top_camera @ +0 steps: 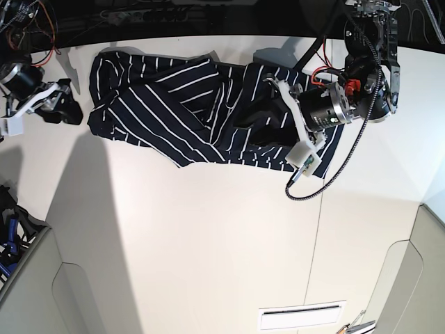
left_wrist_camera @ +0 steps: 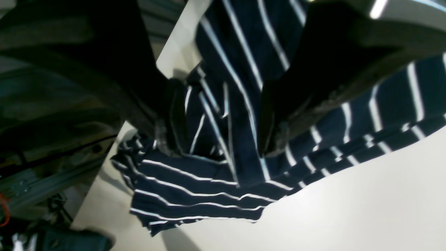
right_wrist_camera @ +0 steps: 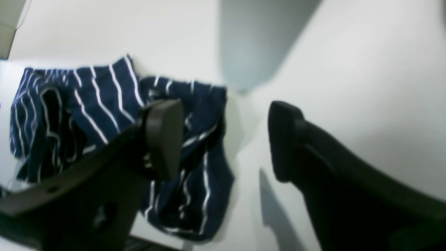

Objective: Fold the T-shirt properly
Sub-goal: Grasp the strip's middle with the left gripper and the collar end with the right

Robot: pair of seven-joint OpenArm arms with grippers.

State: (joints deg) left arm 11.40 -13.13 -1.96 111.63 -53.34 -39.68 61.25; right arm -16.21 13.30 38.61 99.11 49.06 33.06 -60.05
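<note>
shirt, dark navy white-striped cloth t-shirt (top_camera: 188, 111), lay rumpled along table's far edge. left gripper (left_wrist_camera: 217, 136) fingers spread astride bunched fabric; right gripper (right_wrist_camera: 223, 139) spread, empty beside sleeve. flatten before next fold.

Soft striped cloth on a smooth white table, with matt dark hands.
The T-shirt (top_camera: 174, 118) is soft knit cloth, matt, rumpled into folds, its white stripes woven thin. The table (top_camera: 208, 243) has a smooth, faintly glossy white surface. The left hand (left_wrist_camera: 216, 139) has dull black fingers with rough, worn edges; the right hand (right_wrist_camera: 224, 139) shows smooth matt black plastic pads.
</note>
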